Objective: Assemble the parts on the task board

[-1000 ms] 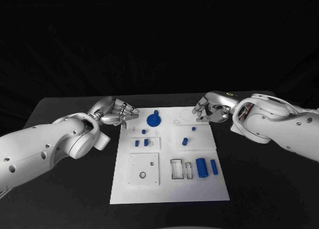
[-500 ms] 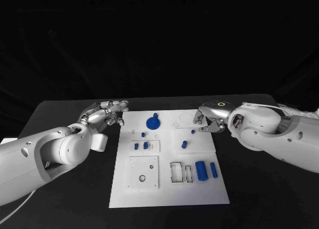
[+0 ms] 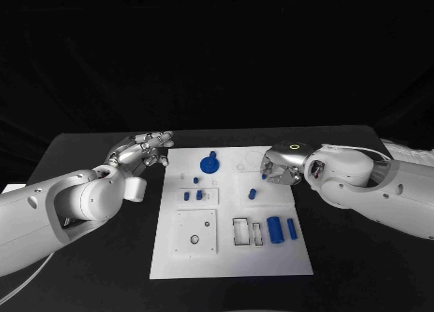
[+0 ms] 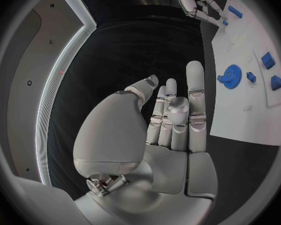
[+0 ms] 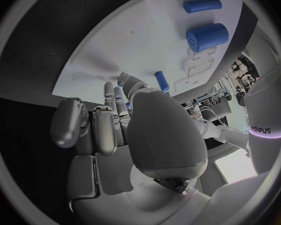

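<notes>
In the head view the right hand (image 3: 278,168), right of centre, covers the far-right corner region of the task board (image 3: 273,263) beneath it, so whether its fingertips touch the small blue peg (image 3: 263,176) beside them cannot be told (its own wrist view has the palm (image 5: 159,135) blocking that spot too). The tiny parts at the frame's middle, left of the gear (image 3: 208,165), are too small to make out in shape.

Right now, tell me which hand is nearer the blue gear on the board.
Left. The left hand hovers just off the task board's left edge, level with the blue gear. The right hand sits over the board's right edge, a little farther from it.
</notes>
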`<action>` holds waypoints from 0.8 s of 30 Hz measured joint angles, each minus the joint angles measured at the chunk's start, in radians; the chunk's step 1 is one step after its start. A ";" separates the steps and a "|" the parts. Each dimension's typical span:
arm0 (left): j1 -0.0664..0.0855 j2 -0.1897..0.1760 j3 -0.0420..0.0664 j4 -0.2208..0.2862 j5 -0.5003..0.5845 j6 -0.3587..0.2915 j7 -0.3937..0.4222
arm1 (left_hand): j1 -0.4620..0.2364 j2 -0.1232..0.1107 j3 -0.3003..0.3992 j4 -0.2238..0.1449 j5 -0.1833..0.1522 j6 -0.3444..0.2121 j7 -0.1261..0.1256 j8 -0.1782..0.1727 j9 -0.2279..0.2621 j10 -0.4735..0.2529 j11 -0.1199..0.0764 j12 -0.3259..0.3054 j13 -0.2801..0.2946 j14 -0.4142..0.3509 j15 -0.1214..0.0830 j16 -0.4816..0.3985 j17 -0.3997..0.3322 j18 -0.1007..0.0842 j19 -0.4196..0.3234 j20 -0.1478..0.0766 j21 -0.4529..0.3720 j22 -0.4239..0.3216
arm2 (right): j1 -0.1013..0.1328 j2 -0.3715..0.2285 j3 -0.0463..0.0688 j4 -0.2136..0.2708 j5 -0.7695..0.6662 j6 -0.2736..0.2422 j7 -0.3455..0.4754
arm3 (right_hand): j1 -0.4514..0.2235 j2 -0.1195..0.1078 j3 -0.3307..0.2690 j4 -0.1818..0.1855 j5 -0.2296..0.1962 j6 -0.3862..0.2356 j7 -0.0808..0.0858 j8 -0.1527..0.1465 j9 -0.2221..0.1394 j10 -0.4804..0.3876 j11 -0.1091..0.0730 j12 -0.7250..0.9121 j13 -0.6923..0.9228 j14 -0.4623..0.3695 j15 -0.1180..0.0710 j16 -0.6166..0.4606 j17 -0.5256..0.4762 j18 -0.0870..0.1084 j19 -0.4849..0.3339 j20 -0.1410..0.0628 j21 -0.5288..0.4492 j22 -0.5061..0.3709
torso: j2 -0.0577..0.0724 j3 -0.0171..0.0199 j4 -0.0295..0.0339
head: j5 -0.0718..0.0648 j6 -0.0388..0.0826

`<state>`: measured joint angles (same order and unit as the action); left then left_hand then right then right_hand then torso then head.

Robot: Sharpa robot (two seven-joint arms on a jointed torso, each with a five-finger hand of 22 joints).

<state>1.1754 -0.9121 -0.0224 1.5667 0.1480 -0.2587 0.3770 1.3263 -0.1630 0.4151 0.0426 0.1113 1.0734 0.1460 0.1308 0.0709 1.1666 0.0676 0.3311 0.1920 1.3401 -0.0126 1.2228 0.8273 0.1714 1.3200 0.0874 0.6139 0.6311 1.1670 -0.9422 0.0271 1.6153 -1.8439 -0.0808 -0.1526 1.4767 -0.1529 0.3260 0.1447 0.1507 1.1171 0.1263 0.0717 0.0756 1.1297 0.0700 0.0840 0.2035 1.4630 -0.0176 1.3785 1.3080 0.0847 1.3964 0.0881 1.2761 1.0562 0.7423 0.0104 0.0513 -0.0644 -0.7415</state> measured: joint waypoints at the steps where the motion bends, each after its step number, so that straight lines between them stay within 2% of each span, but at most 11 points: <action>1: 0.000 0.000 0.000 0.000 0.001 0.000 0.000 | 0.000 0.000 0.000 0.000 0.000 0.000 0.000 0.000 0.000 0.000 0.000 0.000 0.000 0.000 0.000 0.000 0.000 0.000 0.000 0.000 -0.002 0.000 | -0.001 0.001 0.000 0.000 -0.001 0.001 0.000 | 0.000 0.000 0.000 0.000 0.000 0.000 0.000 0.000 0.000 0.000 0.000 0.000 -0.003 0.000 0.000 0.000 0.000 0.000 0.000 0.000 0.000 -0.001 | 0.000 0.0000 0.0000 | 0.001 0.000; 19: 0.000 -0.002 0.000 0.001 0.010 0.000 0.002 | 0.005 0.005 -0.003 -0.003 0.000 -0.007 0.007 0.004 -0.001 -0.015 0.000 0.012 0.006 -0.007 0.000 0.000 -0.008 0.000 0.000 0.000 -0.002 -0.001 | -0.008 0.024 0.002 -0.014 -0.007 0.017 0.002 | 0.000 0.000 0.091 -0.016 -0.031 0.014 0.001 0.000 0.000 0.025 0.003 -0.008 -0.063 0.003 0.003 0.000 0.000 0.000 0.000 0.000 0.000 -0.001 | 0.000 0.0005 0.0000 | 0.004 -0.008; 24: 0.000 -0.003 0.000 0.002 0.010 0.000 0.002 | 0.005 0.005 -0.004 -0.005 0.000 -0.011 0.004 0.004 -0.001 -0.020 0.005 0.017 0.008 -0.007 0.000 0.000 -0.008 0.000 0.000 0.000 -0.006 -0.002 | -0.008 0.027 0.003 -0.017 -0.007 0.021 0.003 | -0.006 0.006 0.111 -0.020 -0.035 0.021 0.001 0.000 0.000 0.035 0.000 -0.008 -0.073 0.003 0.003 0.000 0.000 0.000 0.000 0.000 0.000 -0.001 | 0.000 0.0005 0.0000 | 0.005 -0.010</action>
<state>1.1752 -0.9149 -0.0223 1.5688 0.1584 -0.2590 0.3786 1.3314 -0.1579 0.4106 0.0381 0.1114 1.0626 0.1497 0.1346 0.0701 1.1469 0.0730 0.3484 0.1998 1.3331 -0.0123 1.2228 0.8189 0.1712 1.3200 0.0873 0.6077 0.6294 1.1590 -0.9156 0.0305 1.5981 -1.8509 -0.0601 -0.1499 1.4711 -0.1473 0.4369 0.1250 0.1157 1.1380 0.1269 0.0717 0.0760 1.1647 0.0705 0.0762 0.1304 1.4664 -0.0143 1.3786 1.3078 0.0846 1.3964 0.0880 1.2761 1.0556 0.7426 0.0108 0.0513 -0.0594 -0.7518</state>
